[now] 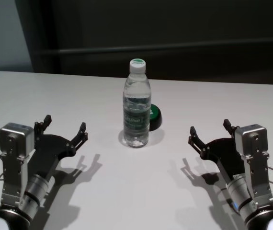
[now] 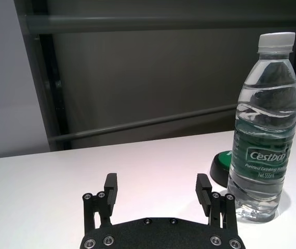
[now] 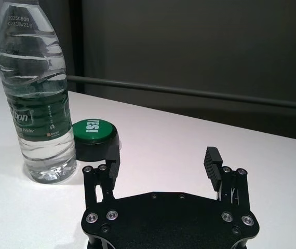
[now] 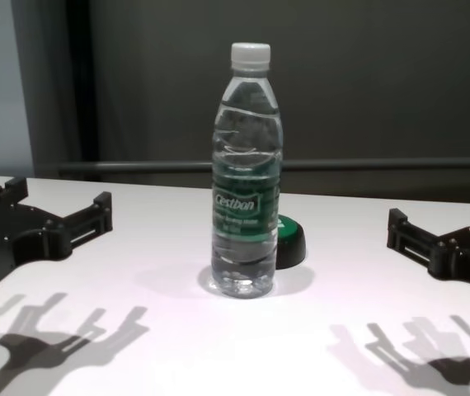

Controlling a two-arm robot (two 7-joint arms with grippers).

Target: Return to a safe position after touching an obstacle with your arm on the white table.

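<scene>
A dark wall with one horizontal rail stands behind the white table, which fills the lower part of the head view.

In the lower left of that view is my left gripper, raised a little over the table, with its two fingers spread apart and nothing between them. Its shadow lies on the white surface just beside it. It is well apart from the bottle.

In the centre of the frame stands one water bottle, upright on the table, clear plastic with a white cap and a dark green label. It has water inside. In the left wrist view the word "Cestbon" is readable on the label. Just behind the bottle, slightly to the right, I count one low black disc with a green top; whether they touch I cannot tell.

In the lower right is my right gripper, also over the table, its two fingers wide apart and holding nothing, well apart from the bottle.
</scene>
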